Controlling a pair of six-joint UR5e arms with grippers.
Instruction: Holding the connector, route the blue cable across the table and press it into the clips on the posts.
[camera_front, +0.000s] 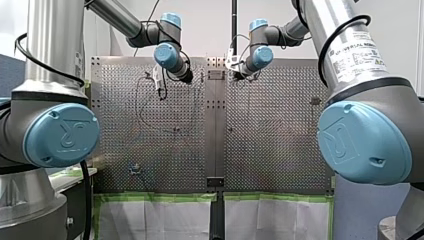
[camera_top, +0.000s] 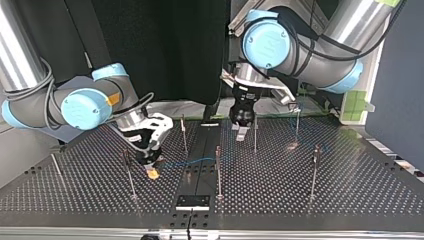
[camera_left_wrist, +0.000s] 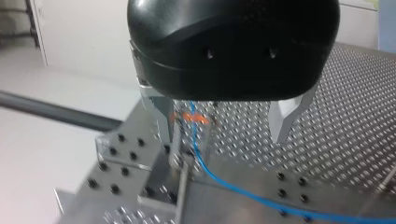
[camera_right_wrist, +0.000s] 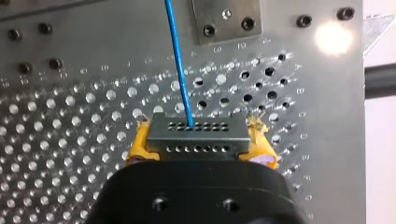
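Note:
My right gripper (camera_right_wrist: 201, 150) is shut on the grey connector (camera_right_wrist: 196, 133), its yellow pads on either side. The blue cable (camera_right_wrist: 180, 70) runs straight ahead from the connector over the perforated plate. At the top view's left, the right gripper (camera_top: 151, 170) hangs low over the table and the cable (camera_top: 192, 161) leads from it to a middle post (camera_top: 218, 167). My left gripper (camera_left_wrist: 224, 137) is open, its metal fingers astride the cable (camera_left_wrist: 205, 163) beside a clip post (camera_left_wrist: 180, 161). It also shows in the top view, the left gripper (camera_top: 242, 132) near the centre seam.
Several thin posts stand on the table, among them a post (camera_top: 130, 175) beside the right gripper, a post (camera_top: 255, 132) next to the left gripper and a post (camera_top: 314, 170) at the top view's right. A black bracket (camera_top: 192, 201) sits at the near edge.

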